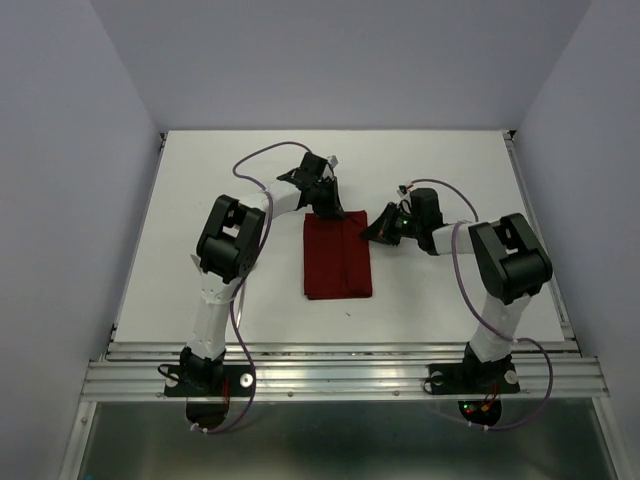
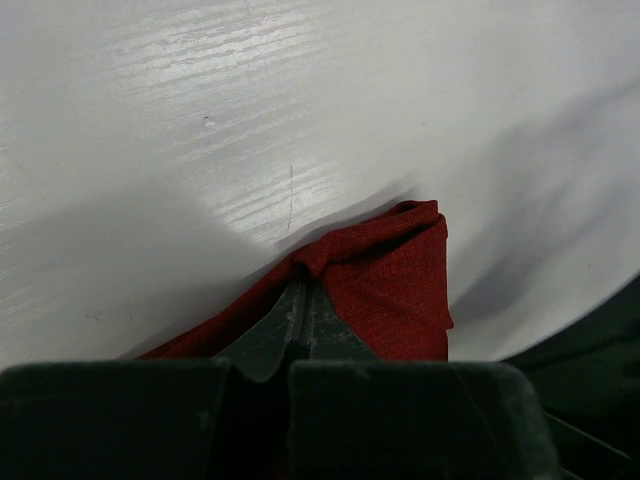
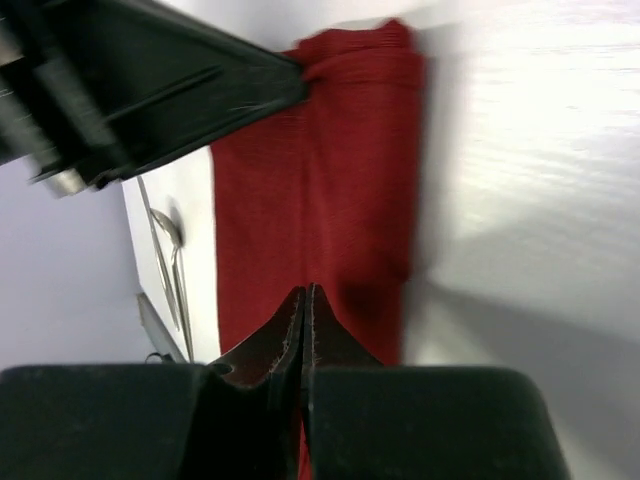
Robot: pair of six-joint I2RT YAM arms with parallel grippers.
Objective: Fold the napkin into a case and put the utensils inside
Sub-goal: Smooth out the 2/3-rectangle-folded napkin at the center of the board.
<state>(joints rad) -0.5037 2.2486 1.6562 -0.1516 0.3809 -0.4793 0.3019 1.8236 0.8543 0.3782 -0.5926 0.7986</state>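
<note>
The dark red napkin (image 1: 337, 265) lies folded into a long rectangle in the middle of the white table. My left gripper (image 1: 330, 208) is near the middle of its far edge, shut on a raised ridge of the cloth (image 2: 390, 290). My right gripper (image 1: 366, 234) is at the far right edge. Its fingers are shut, with the tips (image 3: 307, 292) just over the red cloth (image 3: 320, 180), and no cloth shows pinched between them. The utensils (image 3: 170, 265), a spoon and a thin straight piece, lie side by side on the table beyond the napkin's left long edge. They show only partly in the top view.
The white table (image 1: 450, 170) is walled in on three sides by pale panels. An aluminium rail (image 1: 340, 375) carries both arm bases at the near edge. The left arm (image 1: 235, 245) stretches over the table to the left of the napkin.
</note>
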